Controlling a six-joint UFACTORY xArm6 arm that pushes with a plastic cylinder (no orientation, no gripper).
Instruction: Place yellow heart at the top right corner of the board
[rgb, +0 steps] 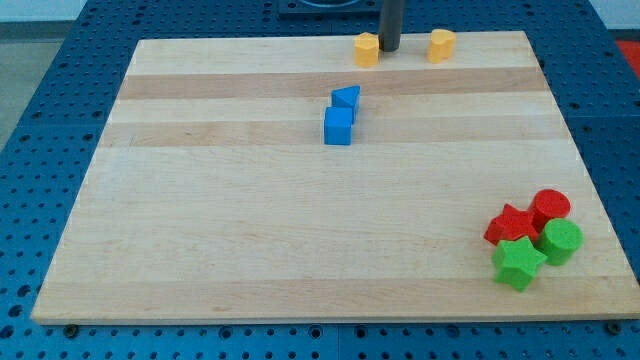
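Observation:
Two yellow blocks sit near the board's top edge. The left yellow block (367, 48) looks like a pentagon. The right yellow block (441, 44) looks like the heart, though its shape is small and hard to make out. My tip (389, 50) is between them, right against the left yellow block's right side and about a block's width to the left of the right one. The dark rod rises out of the view's top.
A blue block (346, 97) and a blue cube (338, 126) touch each other below the yellow ones. At the bottom right a red star (511, 224), a red cylinder (550, 207), a green cylinder (561, 241) and a green star (518, 263) cluster together. The board's top right corner (525, 36) lies right of the heart.

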